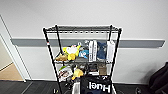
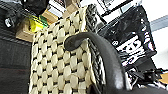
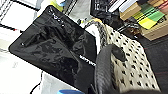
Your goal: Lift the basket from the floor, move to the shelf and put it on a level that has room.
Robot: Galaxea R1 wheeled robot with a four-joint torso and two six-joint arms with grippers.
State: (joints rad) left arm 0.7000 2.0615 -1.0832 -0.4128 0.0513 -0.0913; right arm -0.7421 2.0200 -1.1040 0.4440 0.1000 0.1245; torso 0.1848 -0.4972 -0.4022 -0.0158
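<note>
The basket (image 1: pixel 76 88) sits low in our head view, directly in front of the shelf (image 1: pixel 82 55), and the black pouch (image 1: pixel 96 86) inside it reads "Huel" in white letters, upside down to us. In both wrist views its cream weave (image 2: pixel 60 65) looms close beside a dark gripper finger; we cannot tell how either pincer stands. The top level (image 1: pixel 82 28) lies bare above tiers of toys and books.
</note>
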